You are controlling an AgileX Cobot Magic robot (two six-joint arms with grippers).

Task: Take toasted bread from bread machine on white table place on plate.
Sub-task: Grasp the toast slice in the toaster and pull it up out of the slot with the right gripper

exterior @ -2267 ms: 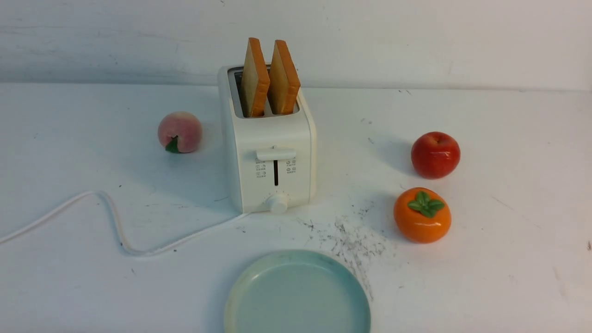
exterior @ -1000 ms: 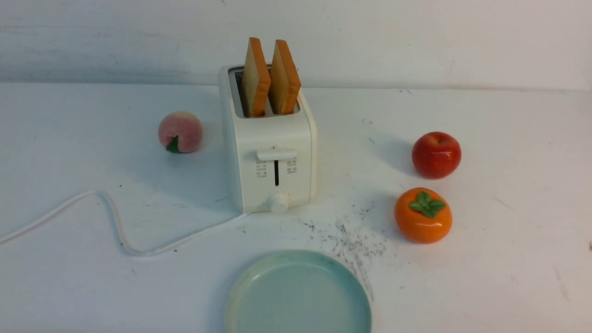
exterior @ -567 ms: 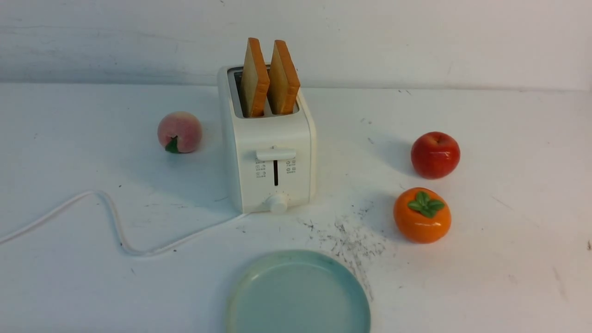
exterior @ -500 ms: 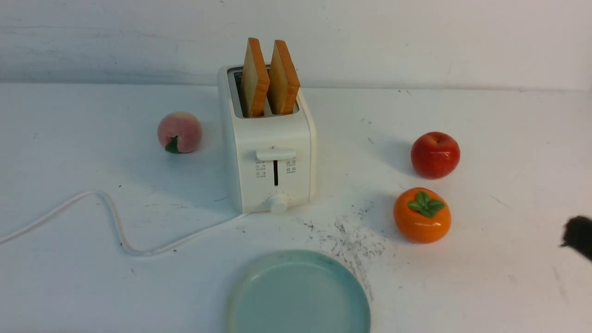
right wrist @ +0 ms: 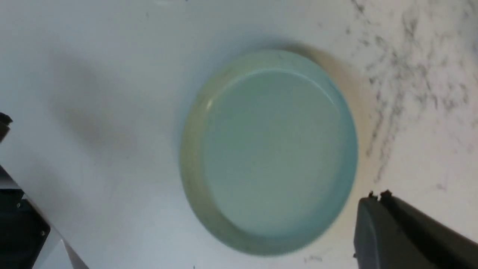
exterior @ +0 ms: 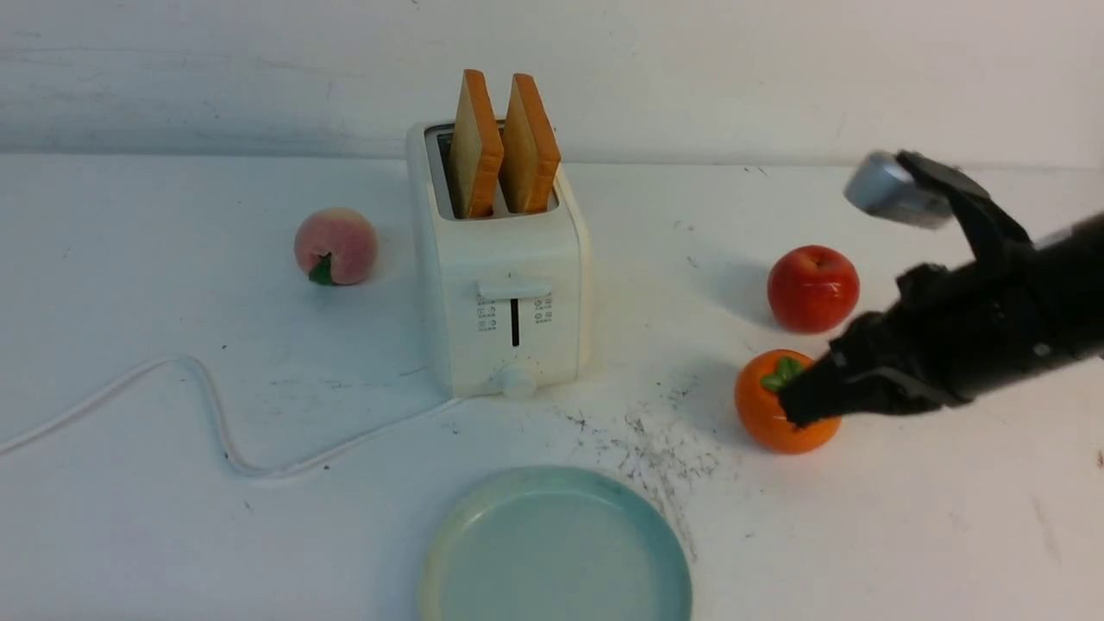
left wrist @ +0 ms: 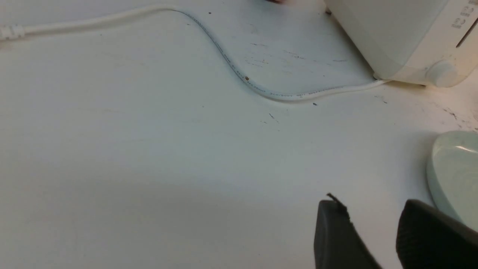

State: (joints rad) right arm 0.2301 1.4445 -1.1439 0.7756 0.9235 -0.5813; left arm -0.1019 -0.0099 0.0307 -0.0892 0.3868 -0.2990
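Right arm (exterior: pixel 957 345) now reaches well into the front view from the right edge, where half a sec ago we saw only a dark tip & before that nothing. Everything else on the table (exterior: pixel 172 535) sits as it did. Right jaws are together & empty. Their tip passes in front of the persimmon (exterior: pixel 761 424); we can't tell whether it touches. Left jaws stand partly apart w/ nothing btwn them, over bare table near the plate (exterior: pixel 552 552) & out of the front view. For the task we judge that the reach has only begun. Toasted bread (exterior: pixel 476 147) stands upright in the slots of the bread machine (exterior: pixel 509 259), untouched, & the plate in front of it is bare. We reckon the right jaws must part before they can take a slice. Count: 2 slices, 1 bread machine w/ 1 cord (left wrist: pixel 283 96), 1 plate & 3 fruits, i.e. 1 peach (exterior: pixel 335 246) left of the machine, 1 apple (exterior: pixel 812 289) & 1 persimmon to its right.
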